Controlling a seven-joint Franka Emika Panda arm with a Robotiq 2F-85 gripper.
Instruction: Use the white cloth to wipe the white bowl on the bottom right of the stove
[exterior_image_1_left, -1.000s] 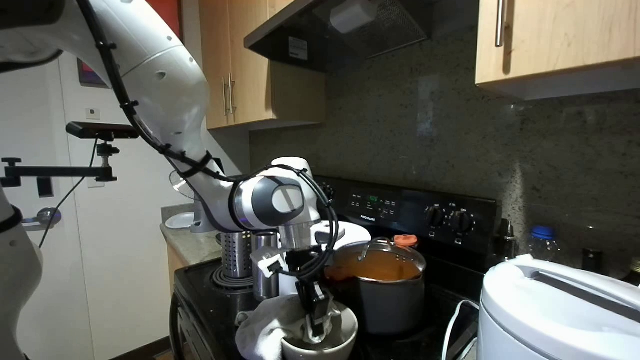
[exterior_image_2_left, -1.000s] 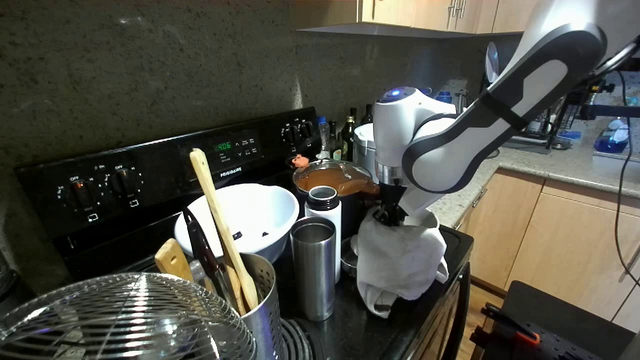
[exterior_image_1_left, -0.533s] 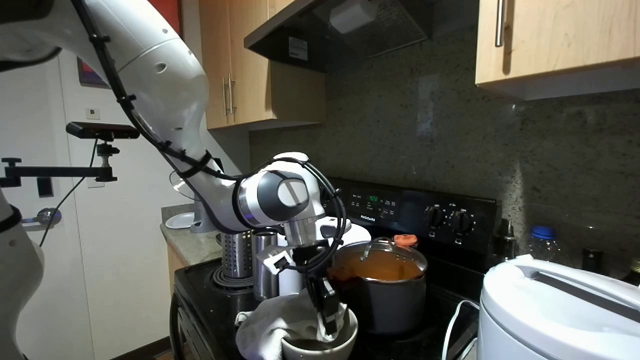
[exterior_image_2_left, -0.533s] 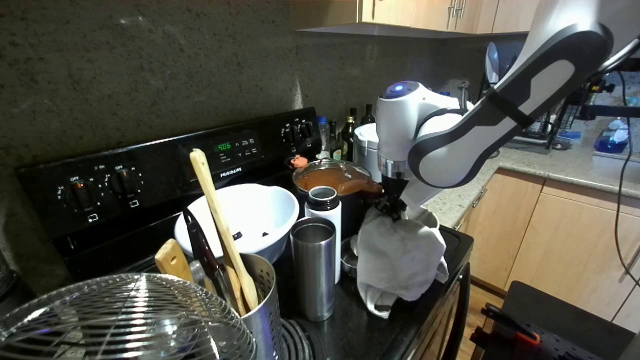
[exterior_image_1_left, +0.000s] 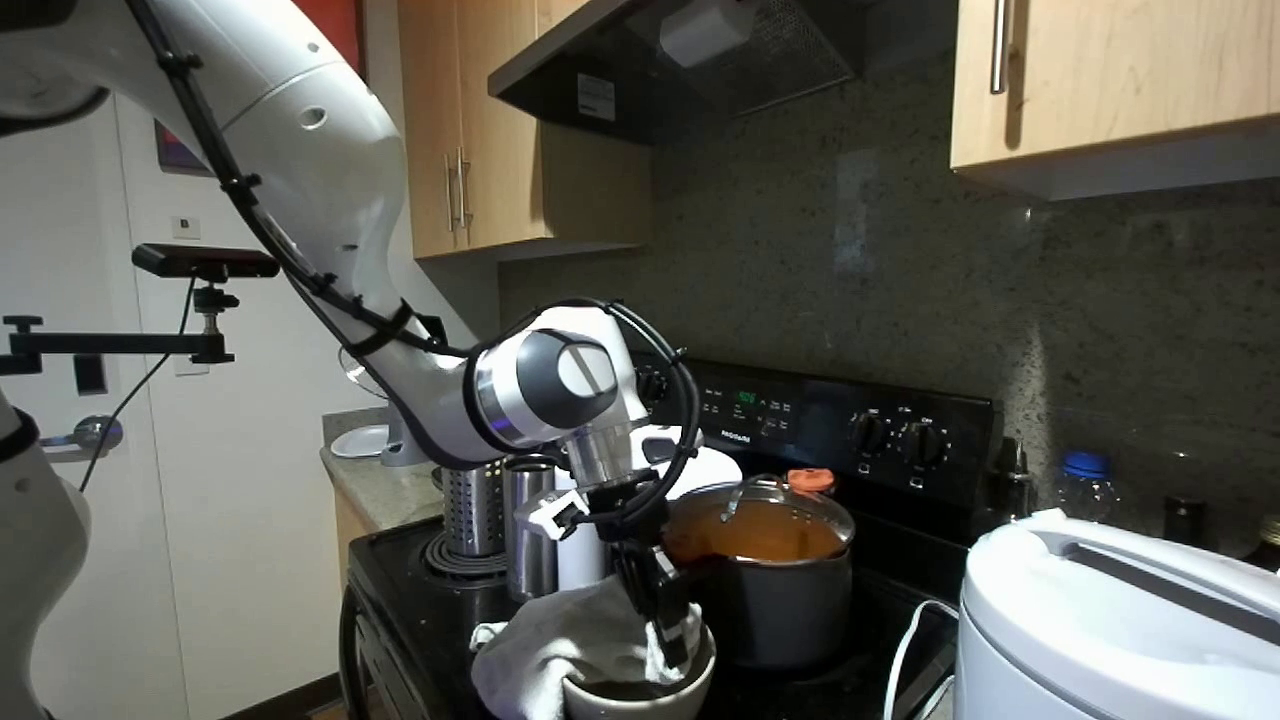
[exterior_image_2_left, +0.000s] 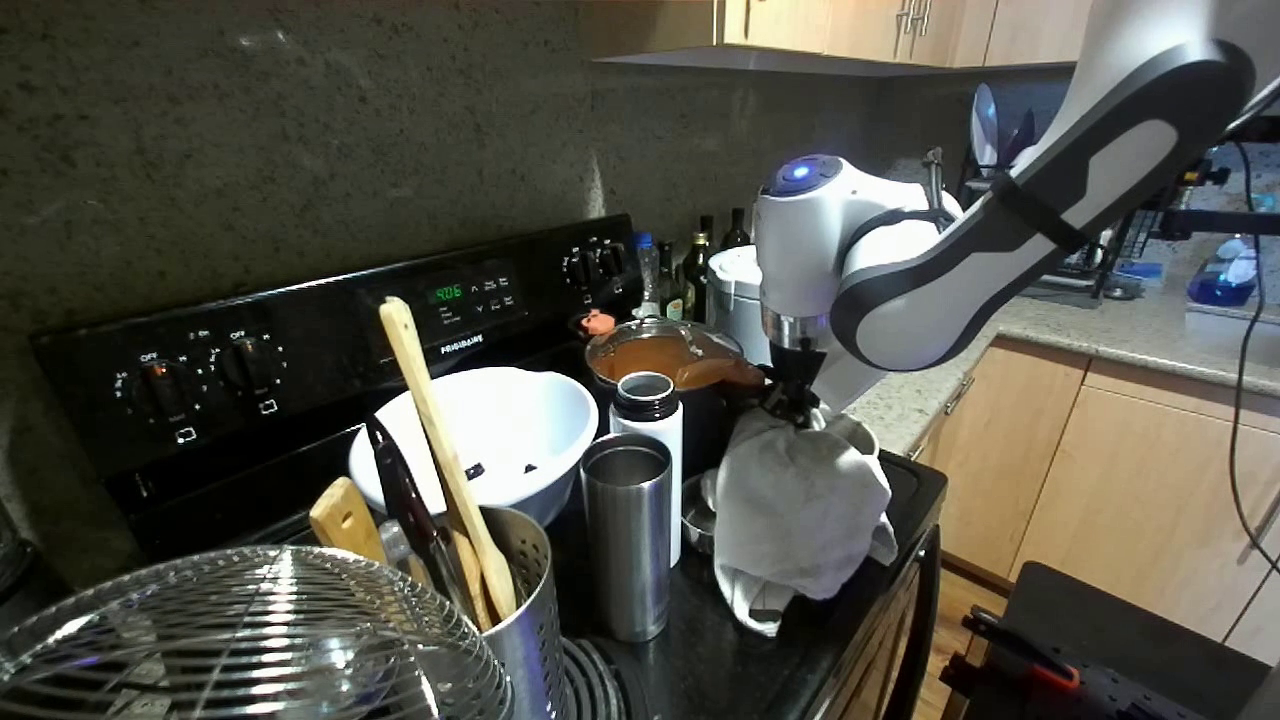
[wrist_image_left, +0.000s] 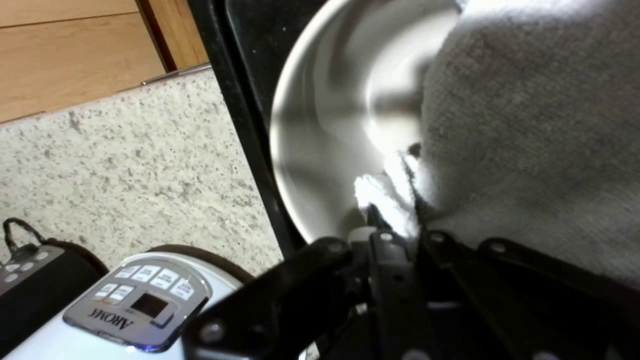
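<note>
The white bowl (exterior_image_1_left: 640, 706) stands upright at the front corner of the black stove (exterior_image_1_left: 425, 630). Its rim shows behind the cloth in an exterior view (exterior_image_2_left: 860, 437), and its inside shows in the wrist view (wrist_image_left: 320, 125). The white cloth (exterior_image_1_left: 560, 640) drapes over the bowl's side and hangs down outside it; it also shows in an exterior view (exterior_image_2_left: 800, 510) and in the wrist view (wrist_image_left: 540, 125). My gripper (exterior_image_1_left: 674, 640) points down into the bowl, tilted. In the wrist view its fingers (wrist_image_left: 395, 225) are shut on a bunched part of the cloth. The fingertips are partly hidden by cloth.
A dark pot (exterior_image_1_left: 785, 610) with a glass lid stands close behind the bowl. A steel tumbler (exterior_image_2_left: 628, 540), a white bottle (exterior_image_2_left: 668, 450) and a small metal dish (exterior_image_2_left: 697, 515) stand beside the cloth. A white rice cooker (exterior_image_1_left: 1100, 620) is on the counter.
My gripper has moved right across the bowl and slightly up in an exterior view, tilting more, with the cloth end in it. The bowl and the hanging cloth have hardly moved.
</note>
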